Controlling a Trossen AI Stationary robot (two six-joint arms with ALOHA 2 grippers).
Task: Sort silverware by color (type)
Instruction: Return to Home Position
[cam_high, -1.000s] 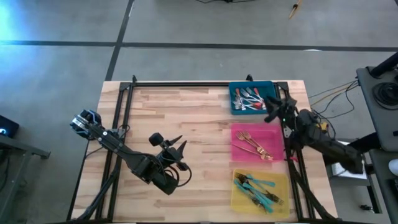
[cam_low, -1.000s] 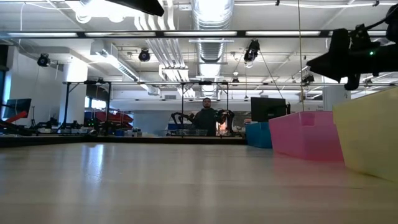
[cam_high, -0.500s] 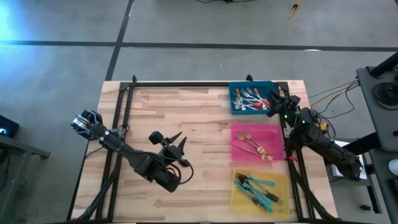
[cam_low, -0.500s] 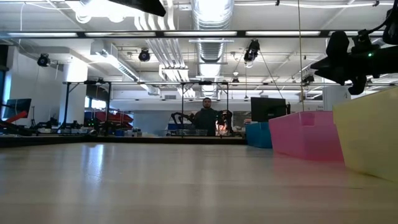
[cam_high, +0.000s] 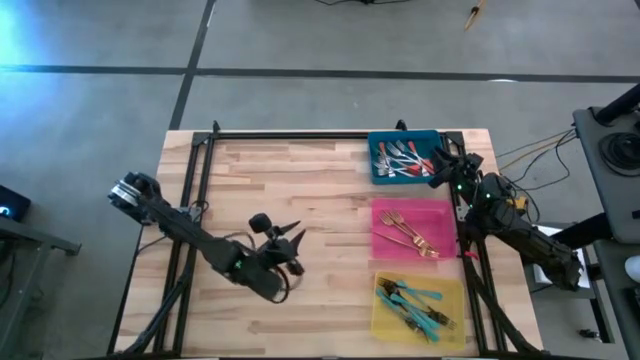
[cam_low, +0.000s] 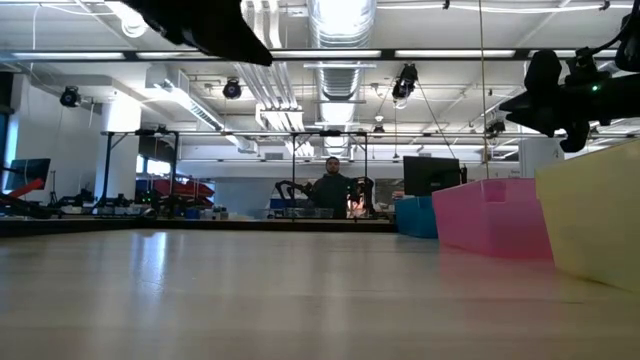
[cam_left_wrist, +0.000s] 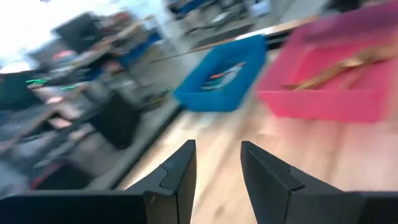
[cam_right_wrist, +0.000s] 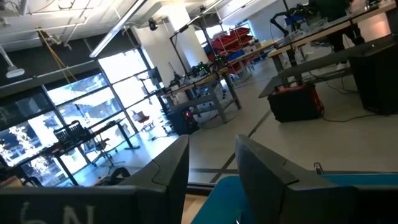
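The silverware lies in three trays along the table's right side. Red-handled forks (cam_high: 400, 158) are in the blue tray (cam_high: 378, 170), gold forks (cam_high: 405, 235) in the pink tray (cam_high: 440, 210), and teal-handled forks (cam_high: 415, 305) in the yellow tray (cam_high: 452, 290). My left gripper (cam_high: 292, 240) hangs open over bare wood at the table's middle, pointing toward the trays with nothing between its fingers (cam_left_wrist: 180, 174). My right gripper (cam_high: 438, 166) stands open above the blue tray's right rim, also holding nothing (cam_right_wrist: 211, 168).
A black frame rail (cam_high: 290, 135) runs along the table's far edge and another (cam_high: 190, 200) down the left side. Bare wood (cam_high: 300, 180) lies left of the trays. In the low view a person (cam_low: 331, 187) stands far off in the room behind.
My left gripper has sunk a little toward the table and rolled about its own pointing line, staying open. My right gripper has swung slightly toward the far edge, over the blue tray's right rim. The forks and trays have kept still.
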